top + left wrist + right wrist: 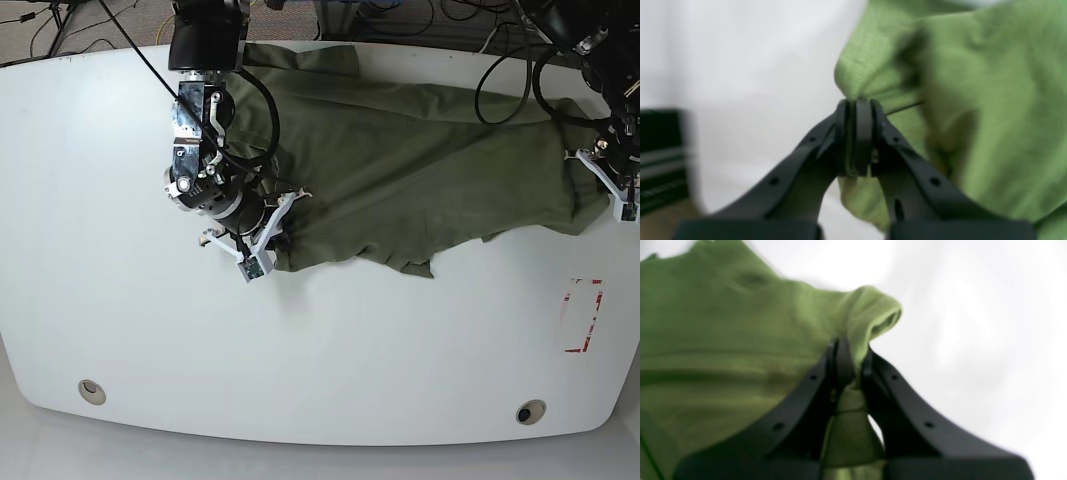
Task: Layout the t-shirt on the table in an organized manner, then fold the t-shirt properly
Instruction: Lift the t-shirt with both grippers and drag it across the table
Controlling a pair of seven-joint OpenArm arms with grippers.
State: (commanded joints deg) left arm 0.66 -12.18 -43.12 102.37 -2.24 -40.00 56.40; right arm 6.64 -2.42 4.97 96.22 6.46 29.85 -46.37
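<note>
The green t-shirt (400, 165) lies spread out w/ wrinkles across the far side of the white table (300, 340). The left end effector (858, 103) pinches one edge tight, and the right end effector (848, 353) pinches the other edge tight.

Both wrist views are blurred (t-shirt (990, 100) weave mostly soft), its far edge cut off.

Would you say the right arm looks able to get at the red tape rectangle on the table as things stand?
Probably yes. The right gripper is shut on the t-shirt on the same side of the table as the red tape rectangle, which lies far from the left gripper.
</note>
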